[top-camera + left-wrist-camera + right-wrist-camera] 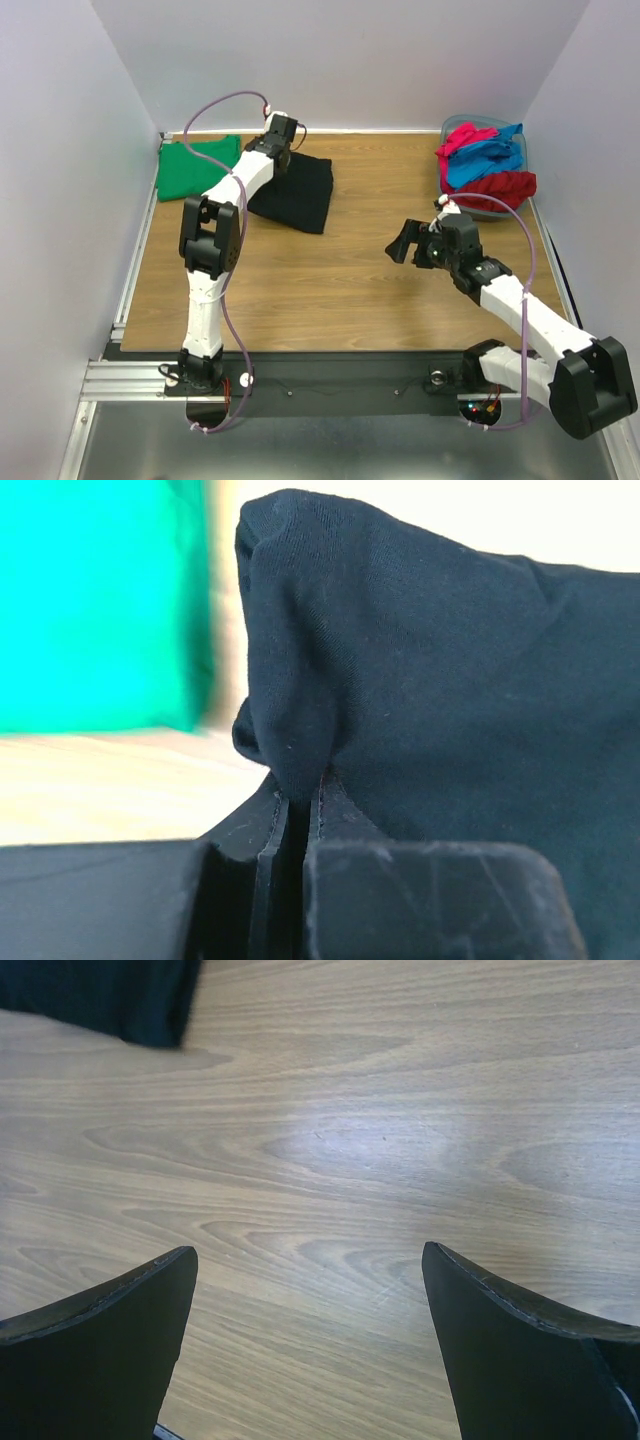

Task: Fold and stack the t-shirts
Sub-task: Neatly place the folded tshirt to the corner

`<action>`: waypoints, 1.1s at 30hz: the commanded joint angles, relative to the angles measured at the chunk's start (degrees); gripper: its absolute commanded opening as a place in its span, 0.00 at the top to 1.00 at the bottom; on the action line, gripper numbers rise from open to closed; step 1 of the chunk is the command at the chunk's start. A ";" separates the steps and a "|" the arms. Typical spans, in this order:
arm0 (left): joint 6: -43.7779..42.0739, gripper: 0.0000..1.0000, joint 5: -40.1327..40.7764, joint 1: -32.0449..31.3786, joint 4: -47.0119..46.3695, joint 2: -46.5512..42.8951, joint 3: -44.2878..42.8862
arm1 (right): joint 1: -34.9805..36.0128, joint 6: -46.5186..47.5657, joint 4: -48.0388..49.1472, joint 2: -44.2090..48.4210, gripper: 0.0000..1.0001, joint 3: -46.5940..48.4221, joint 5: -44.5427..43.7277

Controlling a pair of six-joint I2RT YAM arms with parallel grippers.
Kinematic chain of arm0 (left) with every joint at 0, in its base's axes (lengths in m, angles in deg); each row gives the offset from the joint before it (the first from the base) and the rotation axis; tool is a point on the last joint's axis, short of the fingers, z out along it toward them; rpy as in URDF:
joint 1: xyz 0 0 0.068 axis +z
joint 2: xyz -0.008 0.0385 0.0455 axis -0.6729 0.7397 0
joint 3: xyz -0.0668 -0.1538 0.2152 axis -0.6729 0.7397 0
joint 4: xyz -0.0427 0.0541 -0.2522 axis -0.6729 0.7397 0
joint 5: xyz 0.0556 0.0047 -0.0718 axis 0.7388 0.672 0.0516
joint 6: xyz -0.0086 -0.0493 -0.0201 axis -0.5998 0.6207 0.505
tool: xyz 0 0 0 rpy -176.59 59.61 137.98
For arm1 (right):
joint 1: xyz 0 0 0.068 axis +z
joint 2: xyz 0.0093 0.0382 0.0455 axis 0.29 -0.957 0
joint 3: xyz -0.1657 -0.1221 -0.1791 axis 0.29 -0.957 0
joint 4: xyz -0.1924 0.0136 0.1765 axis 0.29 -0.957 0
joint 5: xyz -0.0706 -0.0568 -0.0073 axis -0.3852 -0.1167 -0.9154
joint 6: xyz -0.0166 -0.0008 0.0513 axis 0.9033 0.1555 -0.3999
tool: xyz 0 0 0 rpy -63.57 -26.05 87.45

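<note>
A folded black t-shirt (300,190) lies at the back middle of the table. My left gripper (274,158) is shut on its far left edge. In the left wrist view the black cloth (440,680) is pinched between the closed fingers, and my left gripper (298,792) lifts that fold a little. A folded green t-shirt (192,166) lies flat at the back left; it also shows in the left wrist view (95,600). My right gripper (404,243) is open and empty above bare table. In the right wrist view my right gripper (310,1260) has a corner of the black t-shirt (110,995) ahead of it.
A grey-blue plastic tub (486,150) at the back right holds crumpled pink, blue and red t-shirts (484,160). White walls close in the table on the left, back and right. The wooden table (330,290) ends at a metal rail by the arm bases.
</note>
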 commanded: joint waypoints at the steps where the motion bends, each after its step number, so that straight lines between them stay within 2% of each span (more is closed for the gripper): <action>1: -12.00 1.00 13.36 0.54 0.21 -0.62 -6.45 | 0.08 2.38 2.85 -1.86 0.00 1.84 -1.59; 7: -25.09 1.00 19.96 1.59 -6.29 -0.53 -8.29 | 0.08 3.17 3.99 -4.76 0.00 2.89 0.16; 19: -37.32 1.00 22.42 6.07 -15.96 2.36 -16.11 | 0.08 4.23 6.10 -9.42 0.00 4.74 1.48; 23: -38.02 1.00 22.43 6.95 -16.93 4.12 -20.33 | 0.17 4.58 6.46 -11.61 0.00 5.44 1.74; 33: -38.56 1.00 18.74 6.69 -18.08 -0.53 -21.13 | 0.08 4.76 6.54 -15.84 0.00 6.94 2.88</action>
